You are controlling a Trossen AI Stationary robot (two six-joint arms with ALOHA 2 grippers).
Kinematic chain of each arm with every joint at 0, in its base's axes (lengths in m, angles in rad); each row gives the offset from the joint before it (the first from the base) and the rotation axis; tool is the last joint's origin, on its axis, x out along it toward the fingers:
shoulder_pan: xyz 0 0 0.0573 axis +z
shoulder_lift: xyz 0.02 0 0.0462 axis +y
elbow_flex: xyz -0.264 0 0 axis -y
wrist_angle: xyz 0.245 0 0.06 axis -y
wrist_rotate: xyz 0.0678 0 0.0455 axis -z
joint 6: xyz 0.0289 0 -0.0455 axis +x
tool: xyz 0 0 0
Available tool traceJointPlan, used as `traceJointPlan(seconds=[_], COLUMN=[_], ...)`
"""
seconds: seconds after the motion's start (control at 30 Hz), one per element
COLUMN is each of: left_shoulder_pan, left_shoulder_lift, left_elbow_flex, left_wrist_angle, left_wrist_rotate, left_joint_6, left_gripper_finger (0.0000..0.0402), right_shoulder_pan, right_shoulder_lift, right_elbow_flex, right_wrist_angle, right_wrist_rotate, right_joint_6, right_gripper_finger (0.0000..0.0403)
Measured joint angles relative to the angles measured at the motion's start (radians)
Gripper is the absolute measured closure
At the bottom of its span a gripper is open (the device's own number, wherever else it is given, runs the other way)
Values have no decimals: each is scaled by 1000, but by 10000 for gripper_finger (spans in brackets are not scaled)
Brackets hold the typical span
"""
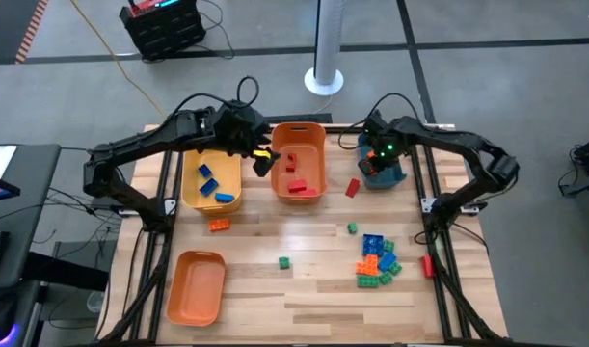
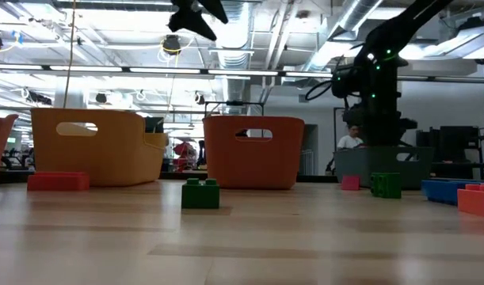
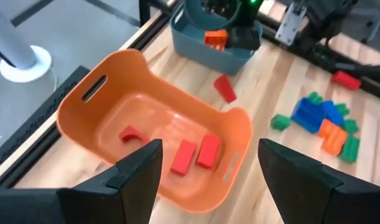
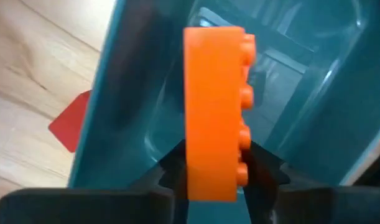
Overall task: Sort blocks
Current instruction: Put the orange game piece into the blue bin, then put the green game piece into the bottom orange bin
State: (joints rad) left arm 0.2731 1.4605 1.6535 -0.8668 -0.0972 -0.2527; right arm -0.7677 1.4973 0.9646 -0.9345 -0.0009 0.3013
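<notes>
Orange block (image 4: 214,112) clamped in right tool (image 4: 209,163), over teal bin (image 4: 314,99)

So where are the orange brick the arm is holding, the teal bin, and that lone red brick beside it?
orange brick (image 4: 214,112): right wrist view, its broad side.
teal bin (image 3: 196,53): left wrist view, its front wall.
red brick (image 1: 352,188): high view, its top face.

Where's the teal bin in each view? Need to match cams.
High: teal bin at the table's far right, under the right hand.
Low: right of centre, a dark bin below the right arm.
Left wrist: far off, beyond the orange bin.
Right wrist: fills the frame behind the held orange block.
Shared landmark: the loose red block beside it.
</notes>
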Motion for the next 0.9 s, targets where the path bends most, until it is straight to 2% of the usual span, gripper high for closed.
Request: traceJointPlan(seconds=[0.2, 0.37, 0.5, 0.6, 0.73, 0.9], left_shoulder_pan=[3, 2, 10, 20, 31, 43], left_shoulder_lift=[1, -2, -4, -3, -3, -3], left_elbow_flex=[0, 0, 0, 0, 0, 0], left_wrist_angle=[-17, -12, 4, 12, 12, 12], left_wrist_rotate=[-1, -17, -23, -25, -26, -26], left_joint_6=[19, 60, 101, 103, 105, 129], left_gripper_finger=[143, 143, 143, 143, 143, 143], right_shoulder_pan=[0, 77, 217, 329, 511, 731], right_shoulder_lift=[-41, -183, -328, -384, -354, -256], right_elbow_flex=[8, 53, 44, 25, 19, 19], right_wrist_angle=[-57, -115, -8, 59, 60, 140], right_wrist_rotate=[-4, -3, -4, -4, -3, 33], right_joint_6=[-35, -90, -75, 41, 204, 291], right_gripper_finger=[204, 186, 184, 184, 184, 184])
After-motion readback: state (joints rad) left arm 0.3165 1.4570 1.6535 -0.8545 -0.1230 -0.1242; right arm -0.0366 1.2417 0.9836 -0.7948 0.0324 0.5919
